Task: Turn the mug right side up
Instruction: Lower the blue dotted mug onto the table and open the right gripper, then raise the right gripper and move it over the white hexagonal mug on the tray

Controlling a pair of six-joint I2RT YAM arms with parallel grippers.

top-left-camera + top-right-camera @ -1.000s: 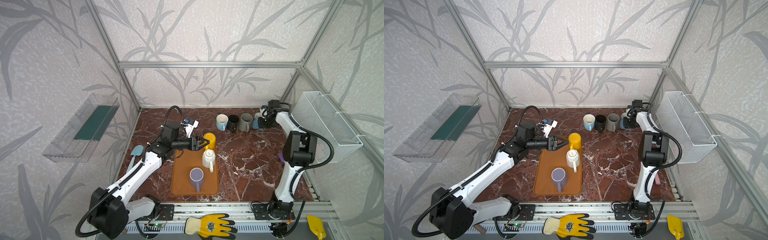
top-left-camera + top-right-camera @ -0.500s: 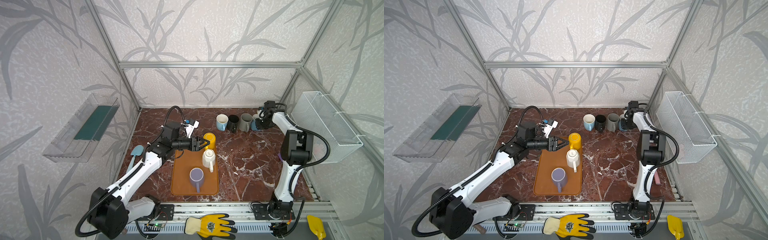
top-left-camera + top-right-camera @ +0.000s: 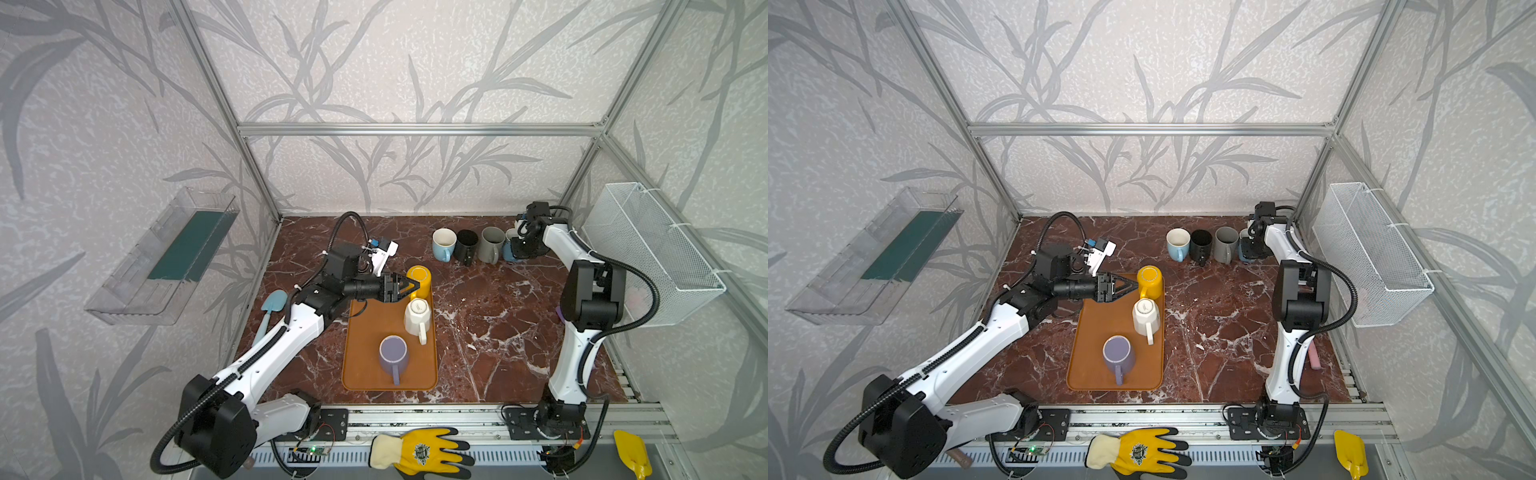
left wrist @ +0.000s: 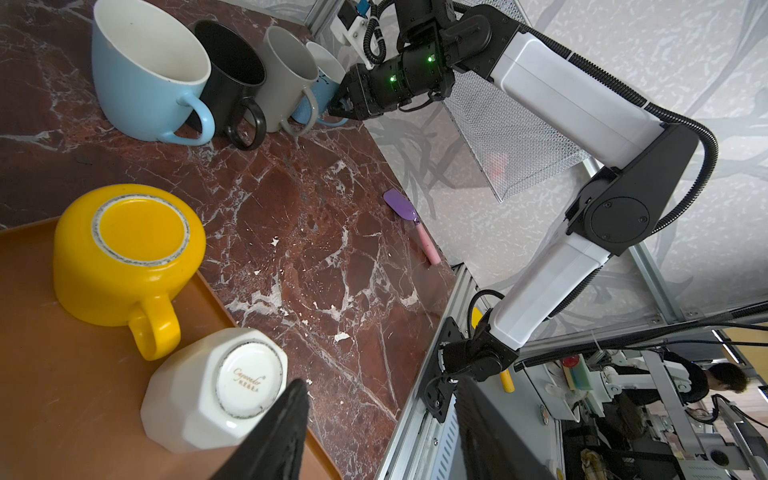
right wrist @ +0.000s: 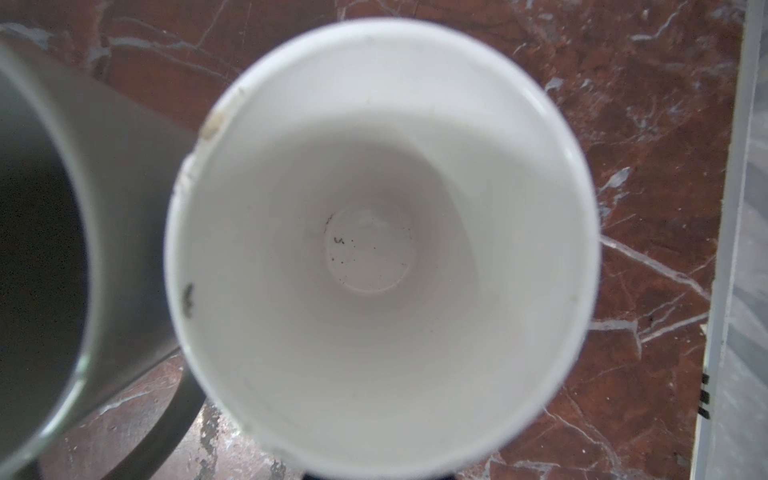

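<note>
Three mugs sit base-up on the orange tray (image 3: 365, 332) at the centre of both top views: a yellow mug (image 3: 419, 278) at its upper edge, a faceted white mug (image 3: 417, 318) below it and a purple mug (image 3: 392, 351) lowest. The left gripper (image 3: 405, 286) lies level just left of the yellow mug, jaws spread and empty.

This gripper is waiting still. A grasp should go best if the jaws close squarely across the rounded wall or the thick loop handle (image 4: 153, 332), which points toward the white mug. Then lift clear of the tray lip, roll half a turn, and set down apart from that neighbour. The glaze looks slick, and the pale foot ring (image 4: 96, 232) looks rougher.

At upper right, the right gripper (image 4: 336, 109) has its jaws at an upright blue mug (image 4: 309, 106) on the marble desk (image 3: 478, 332). I cannot tell whether they pinch it.
</note>
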